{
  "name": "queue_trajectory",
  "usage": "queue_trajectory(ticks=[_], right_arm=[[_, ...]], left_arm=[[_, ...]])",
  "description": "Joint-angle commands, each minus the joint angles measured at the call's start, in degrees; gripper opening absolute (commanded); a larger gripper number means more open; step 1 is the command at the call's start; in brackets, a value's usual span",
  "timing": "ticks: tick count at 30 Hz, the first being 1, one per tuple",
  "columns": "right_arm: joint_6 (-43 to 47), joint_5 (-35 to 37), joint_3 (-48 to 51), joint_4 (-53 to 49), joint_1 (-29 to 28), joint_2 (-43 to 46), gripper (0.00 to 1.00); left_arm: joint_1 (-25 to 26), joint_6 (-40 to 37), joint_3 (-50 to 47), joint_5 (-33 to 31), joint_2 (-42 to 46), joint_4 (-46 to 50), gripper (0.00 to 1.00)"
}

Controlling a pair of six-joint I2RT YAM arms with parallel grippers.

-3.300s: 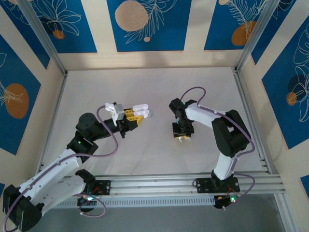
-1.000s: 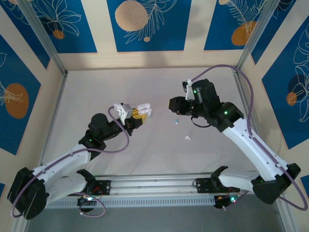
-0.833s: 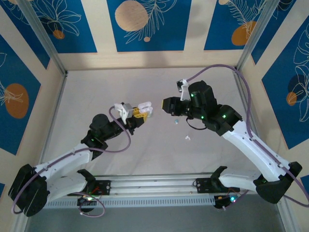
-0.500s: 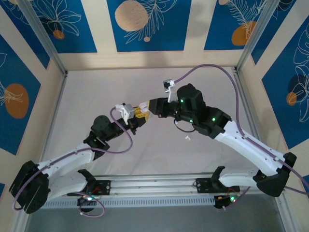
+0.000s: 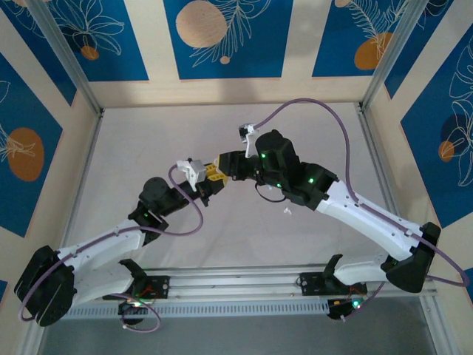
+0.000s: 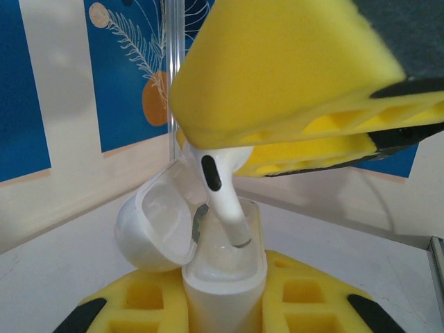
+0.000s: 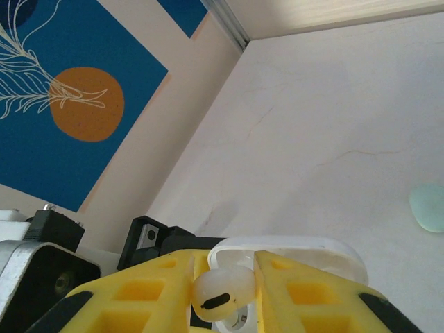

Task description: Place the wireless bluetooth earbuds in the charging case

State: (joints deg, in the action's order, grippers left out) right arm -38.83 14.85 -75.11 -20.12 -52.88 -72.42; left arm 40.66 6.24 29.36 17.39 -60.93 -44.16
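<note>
Mid-table, seen from my remote station: the left arm and right arm reach inward until their yellow-padded ends all but meet above the surface.

The left gripper is clenched on the base of the charging case, holding it upright with its mouth facing up. The lid is hinged open and hangs off to the left in the left wrist view.

The right gripper comes in from the right, above the case, and pinches the head of a white earbud between its pads.

The stem is the axis that matters. It points down toward the case and leans slightly right in the left wrist view, with its tip at the open mouth, at or just inside the rim. I cannot tell whether it has touched the bottom of a well.

I judge the coming move to be a short push along that stem line, with the lean taken out so the stem does not bind on the wall.

A loose white earbud lies on the table under the right arm. A pale teal, flat rounded piece lies on the surface at the edge of the right wrist view.
</note>
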Motion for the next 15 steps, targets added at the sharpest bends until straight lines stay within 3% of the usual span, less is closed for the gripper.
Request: queue_trajectory(ticks=[1,15], right_arm=[[0.9,1.6,-0.7,1.9,-0.4,-0.5,0.27],[1.9,-1.2,1.3,2.1,-0.7,-0.6,0.27]], left_arm=[[0.7,-0.1,0.5,-0.6,0.2,-3.0,0.17],[0.7,2.3,0.5,-2.7,0.8,-5.0,0.17]])
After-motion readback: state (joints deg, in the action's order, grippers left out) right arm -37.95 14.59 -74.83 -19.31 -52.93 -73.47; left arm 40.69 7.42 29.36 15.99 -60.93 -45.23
